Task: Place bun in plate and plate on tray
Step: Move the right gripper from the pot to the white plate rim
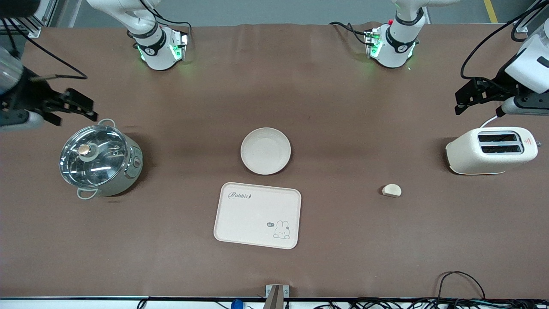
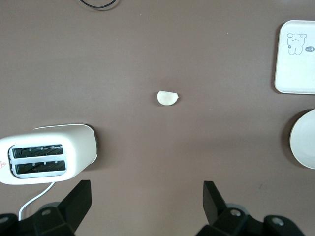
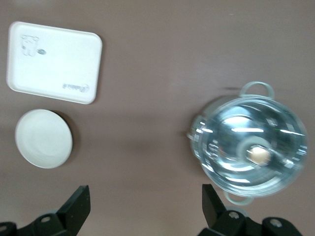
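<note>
The bun [image 1: 391, 190] lies alone on the brown worktop [image 1: 343, 107], flat side toward the front camera, well apart from the plate and tray and toward the left arm's end of the worktop. It is nearer to the front camera than the toaster [image 1: 491, 151], which stands beside that end with its two slots facing up and a white cord running from it. The plate [image 1: 265, 150] sits bare near the middle of the worktop, and nothing is on it. The tray [image 1: 257, 215] lies just beside the plate, nearer to the front camera, with a narrow gap between them; its "Rabbit" lettering and small rabbit drawing face up and its surface holds nothing.

Toward the right arm's end stands a steel pot [image 1: 101, 159] with a glass lid [image 1: 93, 154] and a round knob on top.

The left tool [image 1: 465, 98] hangs over the worktop close to the toaster, its fingers [image 2: 78, 201] spread wide with nothing between them. The right tool [image 1: 79, 107] hangs well above the pot and off to its side, its fingers [image 3: 78, 202] likewise spread wide and holding nothing.
</note>
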Motion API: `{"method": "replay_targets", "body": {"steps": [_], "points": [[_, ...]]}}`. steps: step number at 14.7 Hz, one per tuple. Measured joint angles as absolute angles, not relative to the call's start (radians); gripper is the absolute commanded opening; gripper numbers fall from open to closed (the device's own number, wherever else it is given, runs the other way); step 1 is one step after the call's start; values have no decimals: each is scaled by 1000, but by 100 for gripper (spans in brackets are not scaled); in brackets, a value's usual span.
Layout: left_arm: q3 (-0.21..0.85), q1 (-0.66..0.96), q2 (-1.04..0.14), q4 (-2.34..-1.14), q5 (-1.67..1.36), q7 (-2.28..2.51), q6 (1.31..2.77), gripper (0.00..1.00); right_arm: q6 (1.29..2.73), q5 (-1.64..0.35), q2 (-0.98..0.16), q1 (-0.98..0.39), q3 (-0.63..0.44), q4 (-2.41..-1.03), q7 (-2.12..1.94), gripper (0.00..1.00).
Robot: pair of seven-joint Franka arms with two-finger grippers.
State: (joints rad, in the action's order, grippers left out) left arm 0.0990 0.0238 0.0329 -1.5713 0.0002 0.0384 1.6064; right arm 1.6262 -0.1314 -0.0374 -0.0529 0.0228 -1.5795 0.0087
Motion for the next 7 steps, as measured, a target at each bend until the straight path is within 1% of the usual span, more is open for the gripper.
{"method": "replay_targets", "body": {"steps": [3,7], "points": [[99,24,32,-1571,0,38,1606,100,1736,-152,-78,-105,28,-1670,50,100],[98,23,32,-1570,0,38,1606,100,1817,-152,-148,-204,31,-1702,172,100]]}}
